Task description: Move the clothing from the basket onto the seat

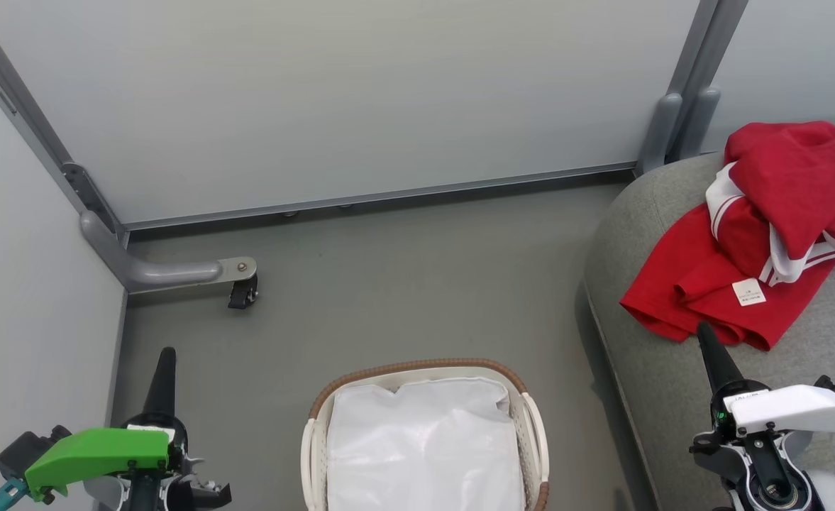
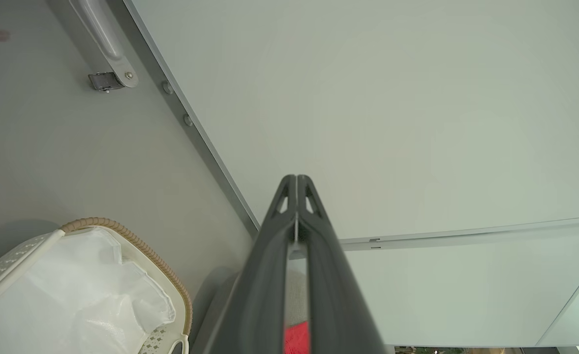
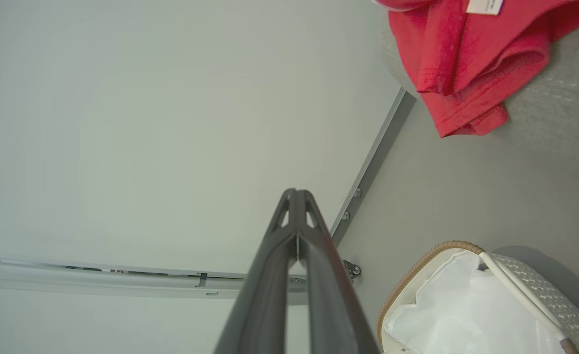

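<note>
The clothing (image 1: 765,234) is lying heaped on the seat (image 1: 672,383), the basket (image 1: 417,367) holding just its liner (image 1: 424,440). The left gripper (image 1: 167,353) and right gripper (image 1: 704,328) are resting closed, gripping nothing. To my eye, the right one is best backing away gently without snagging the clothing.

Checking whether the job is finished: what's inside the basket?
The basket holds its crumpled white liner; the red clothing lies on the seat. Whatever lies beneath the liner is covered.

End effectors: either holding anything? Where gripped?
Nothing held: left end effector and right end effector are shut and empty; clothing lies on the seat.
</note>
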### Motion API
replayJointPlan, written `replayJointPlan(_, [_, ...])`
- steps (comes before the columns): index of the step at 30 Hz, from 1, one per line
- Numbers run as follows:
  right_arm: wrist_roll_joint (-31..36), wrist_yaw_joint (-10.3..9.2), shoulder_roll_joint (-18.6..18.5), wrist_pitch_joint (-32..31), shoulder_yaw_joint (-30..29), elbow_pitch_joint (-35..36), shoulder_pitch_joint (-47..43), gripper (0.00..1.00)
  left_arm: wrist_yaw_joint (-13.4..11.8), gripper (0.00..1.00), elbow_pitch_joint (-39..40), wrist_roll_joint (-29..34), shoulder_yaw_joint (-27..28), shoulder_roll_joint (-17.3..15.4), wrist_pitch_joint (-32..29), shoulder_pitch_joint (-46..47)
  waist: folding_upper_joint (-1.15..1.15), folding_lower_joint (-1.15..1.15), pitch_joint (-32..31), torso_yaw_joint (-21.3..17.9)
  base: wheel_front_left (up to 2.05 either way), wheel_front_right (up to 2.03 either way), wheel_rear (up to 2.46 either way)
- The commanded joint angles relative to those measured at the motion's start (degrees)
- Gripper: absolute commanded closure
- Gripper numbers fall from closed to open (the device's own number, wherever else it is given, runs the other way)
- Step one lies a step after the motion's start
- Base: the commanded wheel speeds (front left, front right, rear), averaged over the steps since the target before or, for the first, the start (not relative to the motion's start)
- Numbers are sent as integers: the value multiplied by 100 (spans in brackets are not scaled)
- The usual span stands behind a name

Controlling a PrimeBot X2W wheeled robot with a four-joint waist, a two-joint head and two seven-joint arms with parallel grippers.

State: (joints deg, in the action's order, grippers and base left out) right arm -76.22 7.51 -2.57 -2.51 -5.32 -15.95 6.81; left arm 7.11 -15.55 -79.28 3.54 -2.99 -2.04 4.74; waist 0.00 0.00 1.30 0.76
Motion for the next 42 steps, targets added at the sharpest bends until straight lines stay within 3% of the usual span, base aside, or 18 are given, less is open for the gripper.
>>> replayJointPlan(1, [-150,-2,-35,-46,-28,69,-32,100,33,100,50,-131,41,-41,-39,127,0,0,-5,-3,0,0,0])
replayJointPlan(3, [-528,-1,-38,-141,-55,104,-49,100,40,100,80,-444,103,-39,-148,149,0,0,-29,-20,0,0,0])
replayJointPlan(28, [-1573,-2,-47,-408,-129,203,-86,100,52,100,160,-1310,274,-33,-421,182,0,0,-106,-71,0,0,0])
replayJointPlan(42, [-1628,-1,-47,-419,-132,208,-90,100,52,100,159,-1339,289,-24,-436,171,0,0,-113,-76,0,0,0])
